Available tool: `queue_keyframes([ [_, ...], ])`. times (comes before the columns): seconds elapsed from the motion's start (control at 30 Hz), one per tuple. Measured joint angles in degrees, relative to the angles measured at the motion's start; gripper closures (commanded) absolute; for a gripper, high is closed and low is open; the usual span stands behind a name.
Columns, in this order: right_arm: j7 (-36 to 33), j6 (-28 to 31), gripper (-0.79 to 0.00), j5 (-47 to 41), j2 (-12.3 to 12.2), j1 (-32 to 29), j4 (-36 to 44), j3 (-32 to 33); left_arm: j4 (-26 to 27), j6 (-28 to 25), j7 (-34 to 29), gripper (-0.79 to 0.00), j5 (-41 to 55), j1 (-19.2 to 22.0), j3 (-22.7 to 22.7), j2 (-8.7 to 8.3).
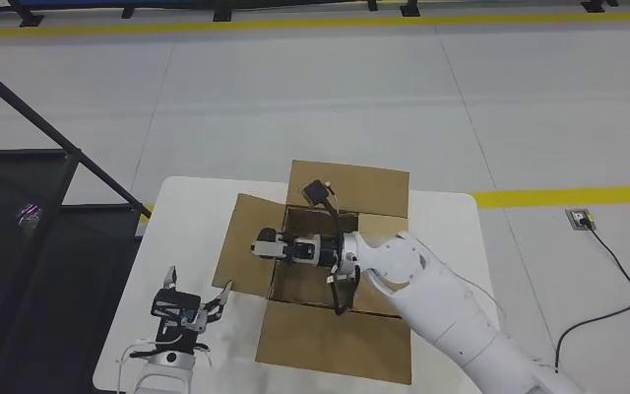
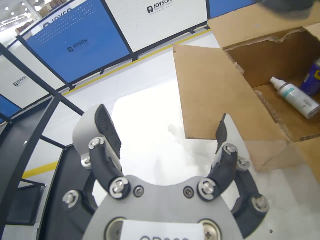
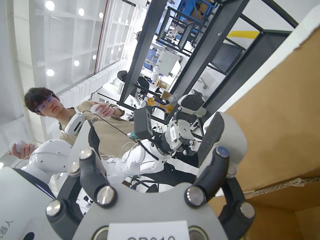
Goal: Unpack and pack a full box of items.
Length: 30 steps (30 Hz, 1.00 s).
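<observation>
Pale grey workshop floor with yellow lines stretches behind the scene, fenced by blue and white panels. A white table carries one open cardboard box with three flaps folded outward and the right one folded inward.

The right arm lies across the box. Its right pincer is over the left side of the opening and points toward the other arm. Its fingers are spread wide and hold nothing, with a cardboard flap just beside one of them. The left pincer hangs over bare table near the box's left flap, also spread wide and empty.

On the box floor a white spray bottle with a teal label lies on its side. Its long axis runs level along the bottom. Its cap points toward what looks like the far left corner of the box, and its base points toward the middle. A blue container stands just beside it, cut off by the picture's edge, so its pose cannot be told.

As for progress, the box is open, at least these two items are in it and neither pincer has taken one. This looks like an unpacking barely begun, though a packing close to its end would look the same.
</observation>
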State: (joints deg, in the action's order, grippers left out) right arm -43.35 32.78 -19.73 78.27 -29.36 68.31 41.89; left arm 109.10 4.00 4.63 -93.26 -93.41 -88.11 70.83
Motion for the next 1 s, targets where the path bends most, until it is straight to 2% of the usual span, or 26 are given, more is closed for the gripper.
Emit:
queue_keyframes([
  [0.13,1.9,0.0,-0.785,7.2,-2.9,-7.8,11.2,6.2,-2.3,-1.1,-0.9,-0.785,0.7,0.8,-0.8,-0.03],
  [0.27,3.0,-2.5,-0.785,14.8,-5.5,-18.0,24.5,13.2,-4.2,-2.0,-1.3,-0.785,0.4,1.9,-0.9,-0.04],
  [0.33,3.2,-2.9,-0.785,16.4,-5.7,-20.2,27.0,14.2,-4.5,-2.4,-1.4,-0.785,0.1,2.1,-0.9,-0.05],
  [0.43,3.1,-2.7,-0.785,15.1,-5.6,-18.6,25.4,13.5,-4.0,-2.9,-0.9,-0.785,-1.2,2.1,-1.2,-0.13],
  [0.63,3.7,-2.1,-0.785,14.0,-5.7,-19.6,25.0,13.6,3.4,-1.4,1.6,-0.785,-5.9,-1.3,-4.1,-0.46],
  [0.8,2.3,4.6,-0.785,13.3,-6.2,-22.2,24.2,15.2,12.2,0.4,2.0,-0.785,-9.1,-4.5,-4.8,-0.42],
  [0.9,3.7,8.9,-0.785,15.4,-6.9,-25.0,26.4,18.3,17.4,-2.5,2.1,-0.785,-7.0,-5.2,-4.7,-0.44],
  [1.0,6.2,13.5,-0.785,19.0,-7.9,-29.8,30.2,23.2,21.5,-8.0,-0.4,-0.785,-5.2,-3.8,-3.6,-0.60],
])
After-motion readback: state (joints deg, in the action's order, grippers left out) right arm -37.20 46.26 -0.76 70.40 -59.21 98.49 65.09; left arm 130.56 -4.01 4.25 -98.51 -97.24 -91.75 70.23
